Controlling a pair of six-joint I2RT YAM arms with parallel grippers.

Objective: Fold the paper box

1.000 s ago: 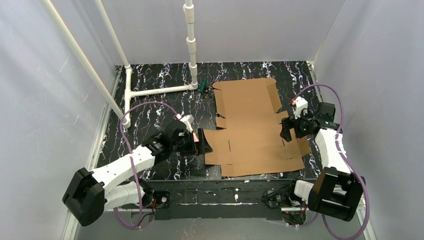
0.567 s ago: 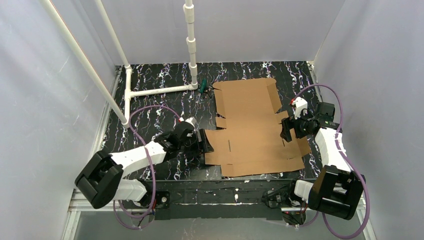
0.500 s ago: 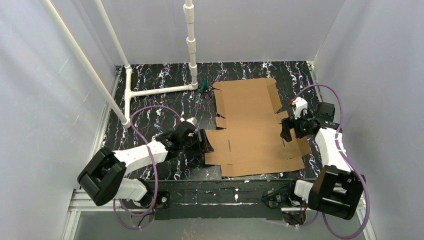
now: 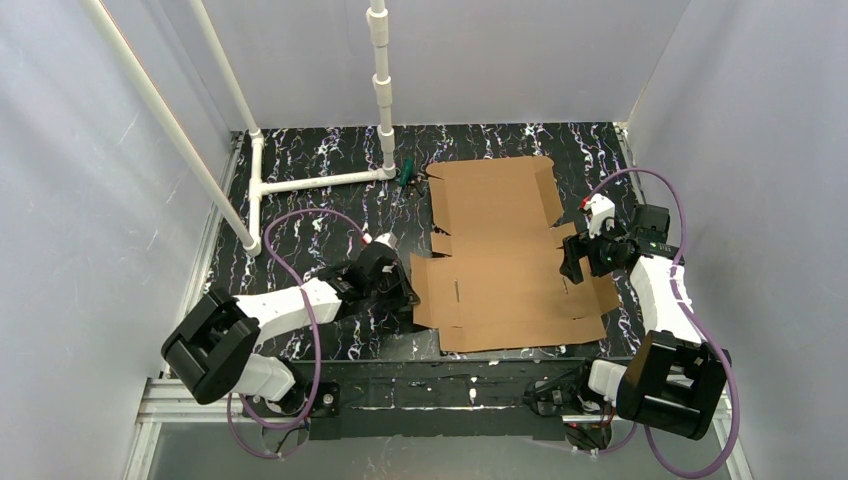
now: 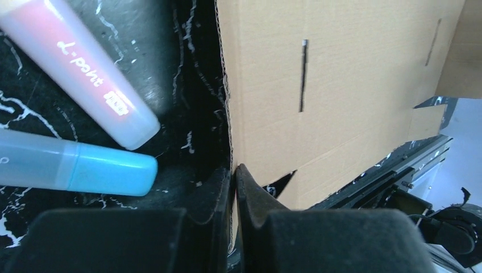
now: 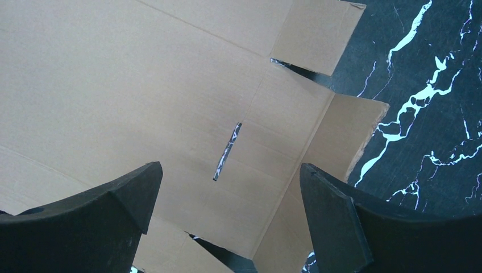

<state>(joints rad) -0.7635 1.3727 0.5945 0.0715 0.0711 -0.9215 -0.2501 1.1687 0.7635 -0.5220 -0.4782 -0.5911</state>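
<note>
The paper box (image 4: 500, 280) lies flat and unfolded on the table (image 4: 310, 210). The left pincer (image 5: 233, 182) is clamped on its left edge. The right pincer (image 6: 227, 170) hovers, jaws apart, above its right side. All folds appear to remain.

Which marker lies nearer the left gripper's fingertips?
The blue marker, just beside the left gripper pinching the paper box; the pink marker lies farther away.
</note>
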